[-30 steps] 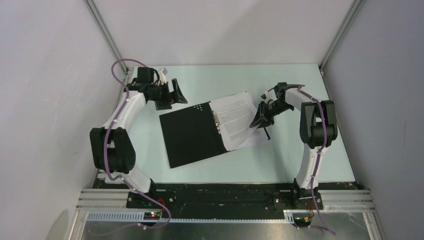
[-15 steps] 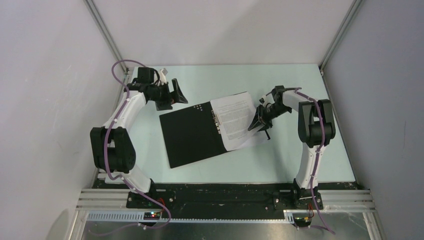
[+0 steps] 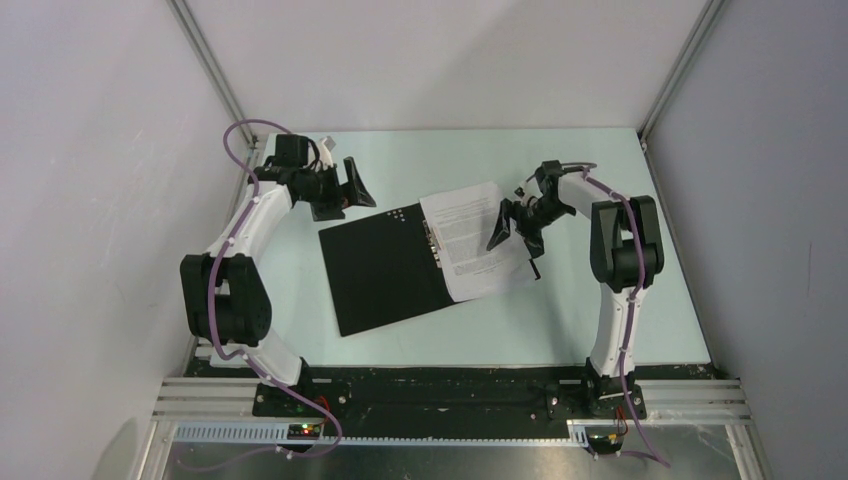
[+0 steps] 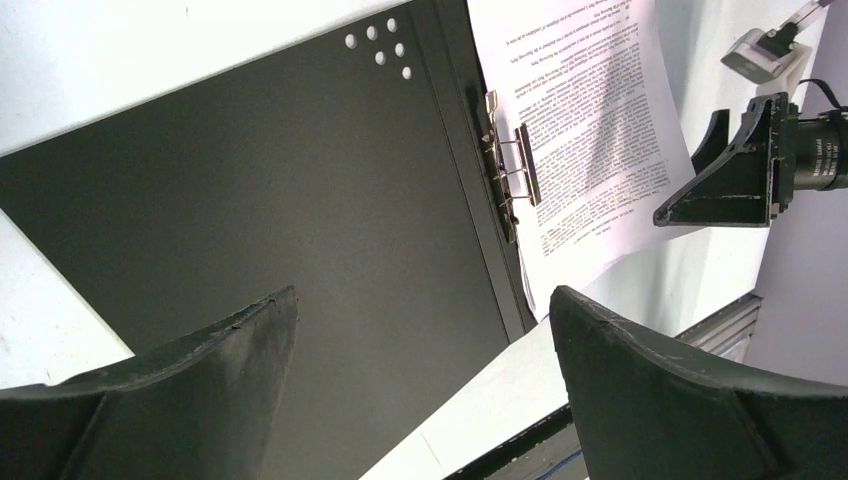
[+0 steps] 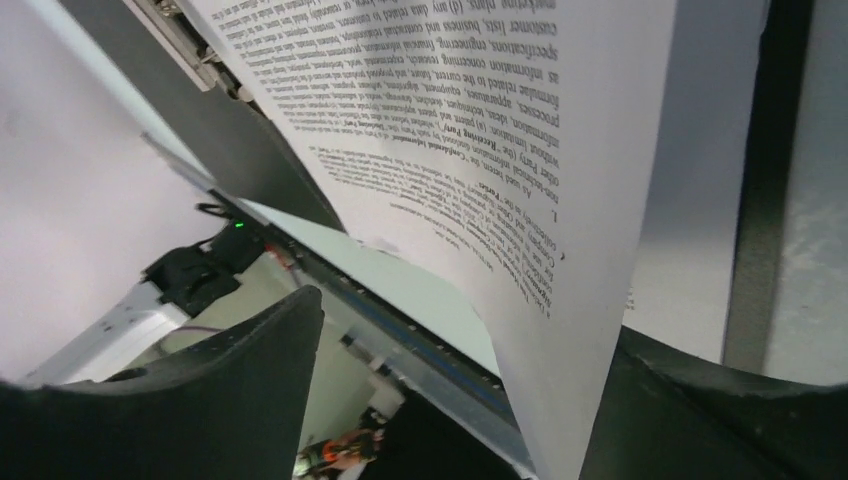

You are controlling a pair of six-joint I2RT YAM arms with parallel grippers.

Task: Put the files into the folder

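The folder (image 3: 385,265) lies open on the table, black inside up, with its metal spine clip (image 3: 435,245) down the middle. The files (image 3: 470,240), white printed sheets, rest on its right half. My right gripper (image 3: 512,235) hovers over the sheets' right edge. In the right wrist view its jaws (image 5: 465,320) stand wide open; one lifted sheet (image 5: 480,150) curls up between them, close to the right finger. My left gripper (image 3: 352,185) hangs open above the folder's far left corner; in its own view it (image 4: 422,300) holds nothing over the black flap (image 4: 300,200).
The pale green table (image 3: 590,310) is boxed in by white walls on three sides. A black and aluminium rail (image 3: 450,400) with the arm bases runs along the near edge. The right gripper (image 4: 735,170) shows in the left wrist view, beside the sheets (image 4: 590,130).
My right gripper has opened from nearly shut and shifted a little left and away over the sheets, letting go of the paper edge. The left arm has not moved.
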